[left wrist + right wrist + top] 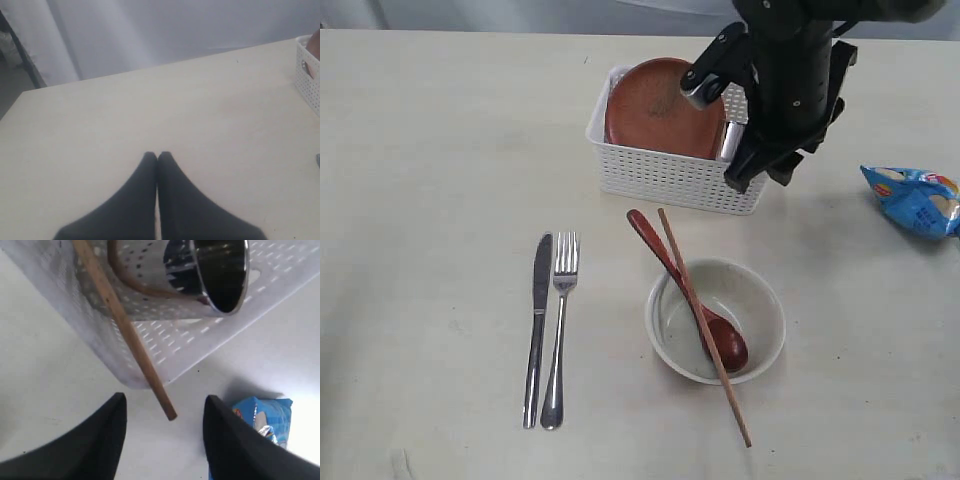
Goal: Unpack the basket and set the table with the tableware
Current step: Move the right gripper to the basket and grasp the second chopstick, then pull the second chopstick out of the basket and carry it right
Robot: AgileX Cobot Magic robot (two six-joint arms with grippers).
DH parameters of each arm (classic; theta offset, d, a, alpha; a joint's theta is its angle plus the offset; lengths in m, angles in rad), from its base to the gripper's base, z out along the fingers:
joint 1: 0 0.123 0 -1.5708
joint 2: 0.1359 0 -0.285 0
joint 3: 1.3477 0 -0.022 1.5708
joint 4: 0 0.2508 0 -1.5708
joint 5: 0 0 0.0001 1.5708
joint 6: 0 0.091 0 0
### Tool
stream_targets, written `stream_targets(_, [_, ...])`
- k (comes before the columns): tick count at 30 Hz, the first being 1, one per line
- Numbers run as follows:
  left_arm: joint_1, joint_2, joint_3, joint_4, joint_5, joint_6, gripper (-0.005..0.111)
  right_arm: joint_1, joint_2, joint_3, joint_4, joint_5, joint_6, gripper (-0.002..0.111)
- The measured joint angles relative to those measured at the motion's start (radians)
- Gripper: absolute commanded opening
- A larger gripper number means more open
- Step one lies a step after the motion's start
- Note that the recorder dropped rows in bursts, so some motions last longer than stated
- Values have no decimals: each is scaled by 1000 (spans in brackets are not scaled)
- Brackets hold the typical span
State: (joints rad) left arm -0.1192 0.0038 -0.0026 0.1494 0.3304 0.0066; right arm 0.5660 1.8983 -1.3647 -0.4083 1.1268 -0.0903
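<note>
The right gripper [165,399] is held above the basket [665,175] at its 3 o'clock end, jaws part open, nothing gripped. A plate [660,105], cup [210,270] and chopstick [125,325] are seen inside. The left gripper [156,155] is pressed closed over the table [100,125].

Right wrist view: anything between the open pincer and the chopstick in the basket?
Nothing visible. The chopstick leans out over the basket wall, free end toward the open right pincer; the steel cup lies beside it.
</note>
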Motion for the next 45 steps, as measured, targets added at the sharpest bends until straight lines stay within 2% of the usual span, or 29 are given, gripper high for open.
stream_targets(4, [0,0,0,0,0,0,0,0,18,0,-2,0,-3,45])
stream_targets(11, [0,0,0,0,0,0,0,0,18,0,-2,-2,-5,11])
stream_targets(15, [0,0,0,0,0,0,0,0,18,0,-2,-2,-13,0])
stream_targets(33, [0,0,0,0,0,0,0,0,-25,0,-58,53,-18,0])
stream_targets(45, [0,0,0,0,0,0,0,0,-193,25,129,87,15,0])
